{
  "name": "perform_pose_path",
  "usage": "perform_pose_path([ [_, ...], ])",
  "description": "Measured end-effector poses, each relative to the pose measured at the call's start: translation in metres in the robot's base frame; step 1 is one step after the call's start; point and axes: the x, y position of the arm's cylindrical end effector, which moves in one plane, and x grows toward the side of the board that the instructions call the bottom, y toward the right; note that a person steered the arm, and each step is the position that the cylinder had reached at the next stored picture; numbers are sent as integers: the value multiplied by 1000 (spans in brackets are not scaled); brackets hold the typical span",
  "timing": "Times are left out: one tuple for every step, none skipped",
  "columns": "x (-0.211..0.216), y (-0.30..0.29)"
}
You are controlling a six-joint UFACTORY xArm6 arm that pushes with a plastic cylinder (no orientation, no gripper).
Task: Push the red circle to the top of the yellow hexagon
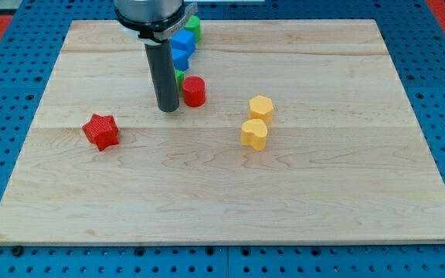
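The red circle point(194, 91) stands on the wooden board, left of centre near the view's top. The yellow hexagon point(261, 107) lies to its right and a little lower. My tip point(168, 109) rests on the board just left of the red circle and slightly below it, with a small gap between them. The rod rises from the tip to the view's top and hides part of the blocks behind it.
A yellow heart-like block point(254, 133) sits just below the hexagon. A red star point(101, 130) lies at the left. Blue blocks point(181, 45) and green blocks point(195, 28) cluster near the top edge behind the rod. The board point(323, 193) ends at a blue pegged surface.
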Motion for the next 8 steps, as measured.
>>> perform_pose_path([
  [-4,-7],
  [-30,-5],
  [-35,29],
  [-35,43],
  [-35,41],
  [-23,41],
  [-17,52],
  [-40,69],
])
